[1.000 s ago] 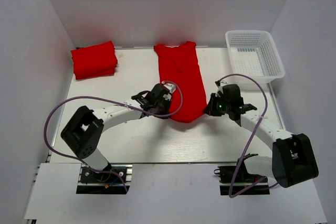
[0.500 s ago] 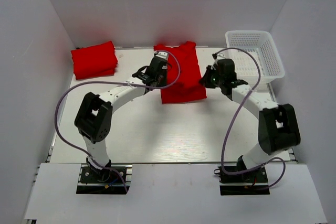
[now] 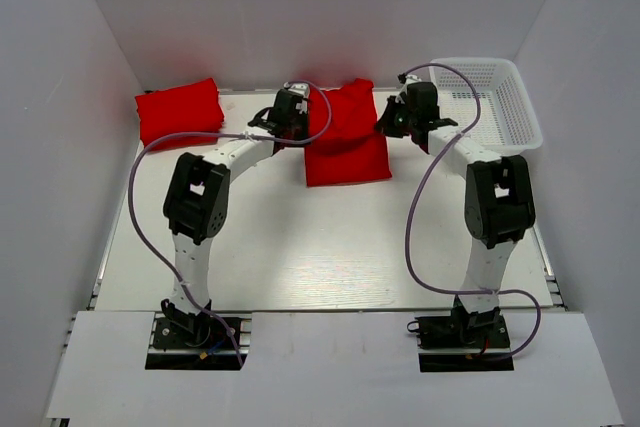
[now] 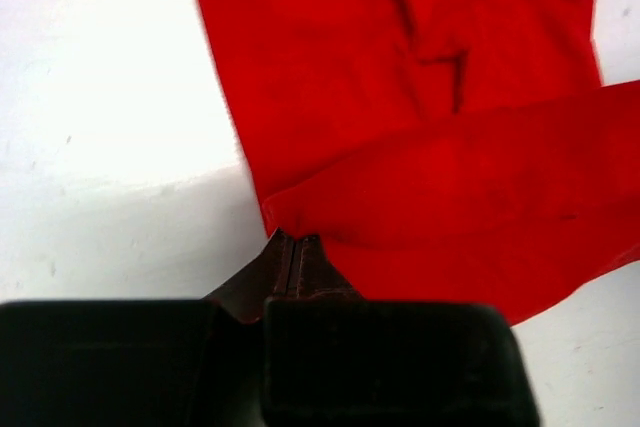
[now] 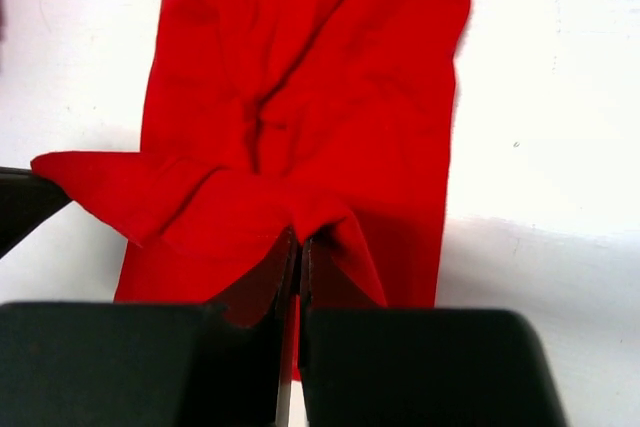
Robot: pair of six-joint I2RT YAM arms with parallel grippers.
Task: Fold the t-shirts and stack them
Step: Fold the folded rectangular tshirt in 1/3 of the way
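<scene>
Up at 12 o'clock on the table point(image 3: 250, 247) in the top view, a red t-shirt point(image 3: 345, 142) lies doubled over on itself, with both arms stretched out to its far end. Left claw point(image 3: 303, 119) sits at the shirt's 9 o'clock edge, right claw point(image 3: 388, 122) at its 3 o'clock edge. Over at 10 o'clock there's a pile of folded t-shirts point(image 3: 180, 114), well apart from the one being worked. A white mesh basket point(image 3: 525, 117) sits at 2 o'clock.

Left wrist view: the left claw is clenched tight on the cloth, pinching the edge of a folded-over flap at 6 o'clock in the picture. The flap runs off toward 3 o'clock over the layer underneath.

Right wrist view: same deal, the right claw is pinched onto a bunched bit of the upper layer at 6 o'clock. The rest of the shirt spreads toward 12 o'clock, lying on the white table with some creases down the middle.
</scene>
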